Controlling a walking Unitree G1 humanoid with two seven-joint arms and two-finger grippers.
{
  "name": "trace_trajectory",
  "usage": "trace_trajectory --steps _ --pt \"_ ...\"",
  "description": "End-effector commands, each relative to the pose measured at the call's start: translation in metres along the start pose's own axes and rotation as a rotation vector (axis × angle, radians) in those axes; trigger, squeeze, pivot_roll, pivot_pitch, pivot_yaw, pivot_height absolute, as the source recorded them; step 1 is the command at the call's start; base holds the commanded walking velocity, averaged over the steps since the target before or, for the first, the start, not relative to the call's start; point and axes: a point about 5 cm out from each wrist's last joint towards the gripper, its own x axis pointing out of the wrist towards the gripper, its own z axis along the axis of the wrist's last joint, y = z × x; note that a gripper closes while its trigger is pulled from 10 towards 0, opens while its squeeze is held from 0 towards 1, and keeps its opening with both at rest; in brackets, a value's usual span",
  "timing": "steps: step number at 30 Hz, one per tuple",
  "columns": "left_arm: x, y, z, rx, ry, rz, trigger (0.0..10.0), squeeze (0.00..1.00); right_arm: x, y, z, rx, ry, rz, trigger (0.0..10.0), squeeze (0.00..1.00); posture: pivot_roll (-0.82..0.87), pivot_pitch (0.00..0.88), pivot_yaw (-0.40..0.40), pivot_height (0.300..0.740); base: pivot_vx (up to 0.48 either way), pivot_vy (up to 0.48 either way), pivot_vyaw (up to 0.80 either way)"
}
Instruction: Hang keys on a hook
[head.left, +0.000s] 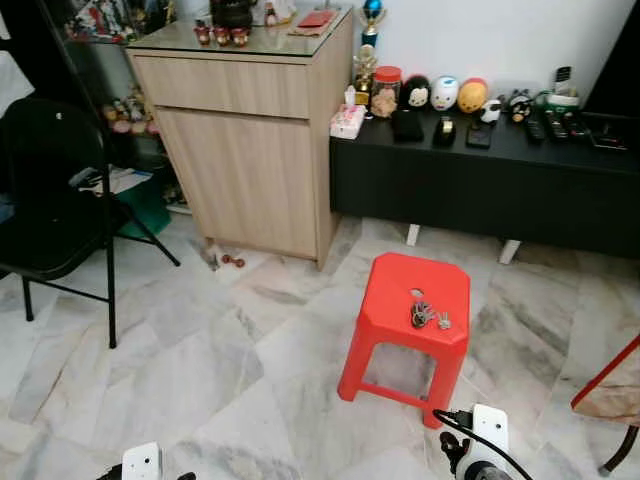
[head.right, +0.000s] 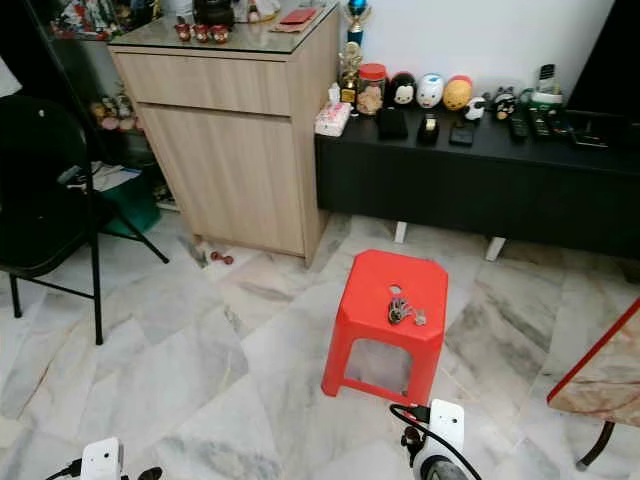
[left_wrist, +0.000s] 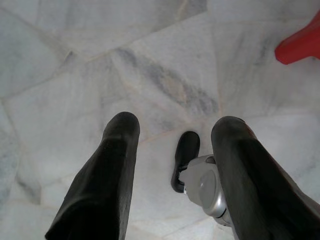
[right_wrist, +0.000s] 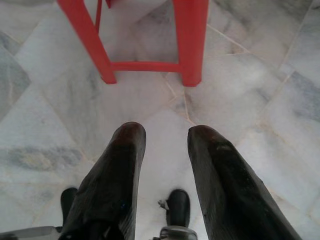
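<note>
A small bunch of keys (head.left: 424, 315) lies on the seat of a red plastic stool (head.left: 398, 280) on the marble floor, a little right of centre. Both arms hang low at the bottom edge of the eye views, short of the stool. My left gripper (left_wrist: 172, 127) points down at bare floor, its two black fingers (left_wrist: 117, 165) spread apart with nothing between them. My right gripper (right_wrist: 162, 132) is also open and empty, hanging over the floor just in front of the stool's legs (right_wrist: 192, 42).
A light wooden cabinet (head.left: 245, 130) stands at the back, with a low black bench (head.left: 500, 185) carrying figurines and remotes to its right. A black folding chair (head.left: 50, 190) is at the left. A table corner (head.left: 612, 385) juts in at the right.
</note>
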Motion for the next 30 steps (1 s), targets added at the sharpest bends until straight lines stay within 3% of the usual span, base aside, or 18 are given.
trace_trajectory --steps 1,8,18,30 --pt "-0.003 0.004 -0.006 0.01 0.006 0.004 10.0 0.0 0.0 -0.002 0.0 -0.024 0.002 -0.006 10.0 0.0 0.11 0.0 0.006 0.74 0.0 0.0 0.0" --pt "-0.005 0.006 -0.012 0.011 0.015 0.003 10.0 0.0 -0.001 -0.009 0.002 -0.037 -0.014 -0.004 10.0 0.0 0.11 0.0 0.007 0.74 0.0 0.0 0.55" --pt "-0.001 0.004 -0.003 0.01 0.012 0.005 10.0 0.0 -0.003 -0.012 -0.006 -0.02 0.001 -0.005 10.0 0.0 0.11 0.0 -0.002 0.74 0.0 0.0 0.0" --pt "-0.004 0.005 -0.013 0.007 0.031 0.01 10.0 0.0 -0.003 -0.012 -0.004 -0.046 0.008 0.008 10.0 0.0 0.11 0.0 -0.006 0.74 0.15 0.0 0.0"
